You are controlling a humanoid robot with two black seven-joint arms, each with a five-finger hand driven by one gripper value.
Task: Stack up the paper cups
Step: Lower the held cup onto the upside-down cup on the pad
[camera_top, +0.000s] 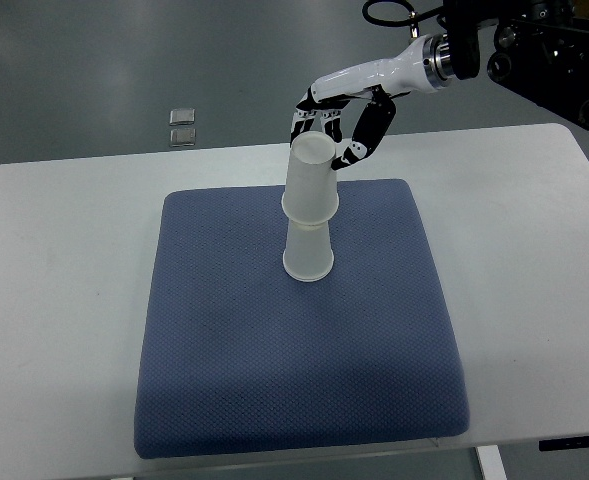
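Here, two cups are standing inverted in a stack: the top cup [311, 182] is sitting over the lower cup [308, 252] on the blue mat [224, 340], which is lying on the tabletop [54, 300]. My right hand [342, 125] is curling its fingers [359, 145] around the top cup's upper end.

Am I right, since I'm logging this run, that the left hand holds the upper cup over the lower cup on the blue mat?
Not quite: the top view shows the right hand at the upper cup, its arm entering from the right edge. The rest stands: that cup sits over the lower cup on the blue mat.
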